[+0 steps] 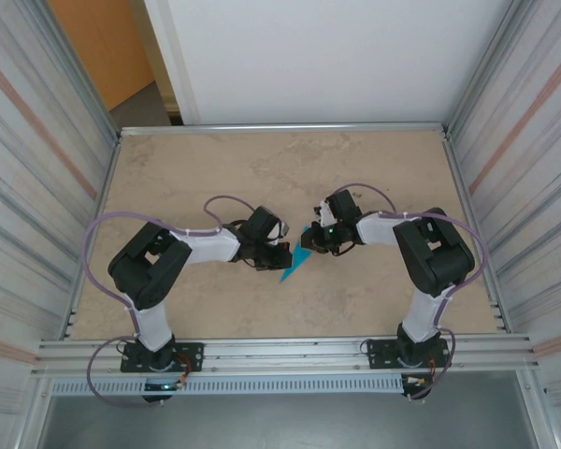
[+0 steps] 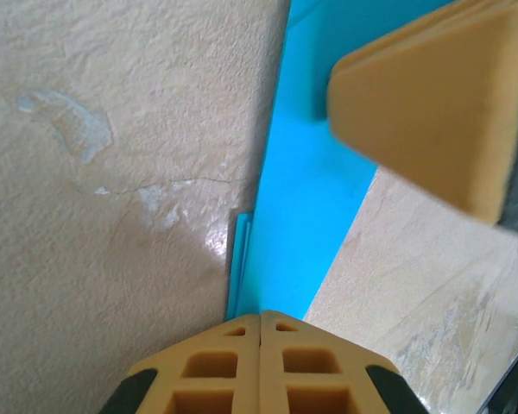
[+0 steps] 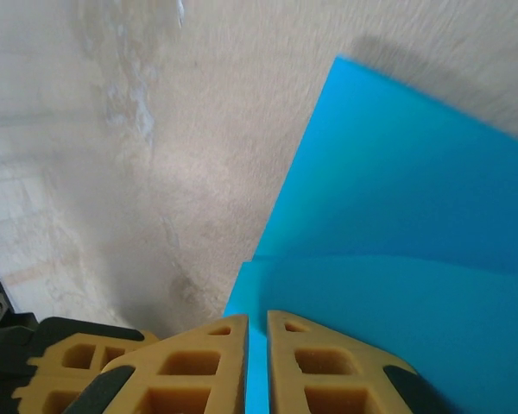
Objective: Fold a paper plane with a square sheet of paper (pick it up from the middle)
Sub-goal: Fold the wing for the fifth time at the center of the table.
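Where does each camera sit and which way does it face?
Top external: above, behind the bases, looking down at the table; left arm, right arm, teal paper between them.
Left wrist: on the left arm, facing along the shut left pincer at the paper; right pincer finger opposite.
Right wrist: facing along the right pincer, slightly open at the paper.
All views share the paper.

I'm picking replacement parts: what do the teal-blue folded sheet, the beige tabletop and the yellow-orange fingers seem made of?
Teal-blue folded sheet: thin matte paper, judging by its sharp creases and layered edges. Beige tabletop: stone-look laminate or stone, mottled with slight sheen; unclear which. Yellow-orange fingers: probably moulded plastic or rubber, matte, with hollow cells.
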You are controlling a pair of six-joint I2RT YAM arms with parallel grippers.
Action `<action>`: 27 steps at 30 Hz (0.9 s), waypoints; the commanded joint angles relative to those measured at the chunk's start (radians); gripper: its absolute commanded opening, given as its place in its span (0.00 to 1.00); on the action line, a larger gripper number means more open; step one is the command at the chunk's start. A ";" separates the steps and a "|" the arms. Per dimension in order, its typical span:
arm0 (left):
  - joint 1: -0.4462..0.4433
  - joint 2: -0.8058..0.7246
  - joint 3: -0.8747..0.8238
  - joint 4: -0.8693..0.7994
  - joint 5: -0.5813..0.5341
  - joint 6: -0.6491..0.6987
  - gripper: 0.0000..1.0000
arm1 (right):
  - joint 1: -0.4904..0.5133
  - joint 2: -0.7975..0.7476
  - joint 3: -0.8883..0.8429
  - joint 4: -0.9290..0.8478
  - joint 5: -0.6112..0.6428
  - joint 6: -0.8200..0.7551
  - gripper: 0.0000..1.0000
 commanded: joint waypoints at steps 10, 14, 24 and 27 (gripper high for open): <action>-0.004 0.021 0.011 -0.116 -0.040 0.011 0.00 | -0.052 0.061 0.096 -0.080 0.026 -0.093 0.15; -0.005 0.002 0.018 -0.110 -0.027 0.019 0.00 | -0.057 0.098 0.107 -0.091 0.037 -0.100 0.14; -0.006 0.013 0.115 -0.034 0.026 0.024 0.02 | -0.058 0.110 0.087 -0.072 0.042 -0.094 0.14; -0.005 0.065 0.152 -0.044 0.013 0.011 0.01 | -0.059 0.104 0.086 -0.067 0.038 -0.091 0.14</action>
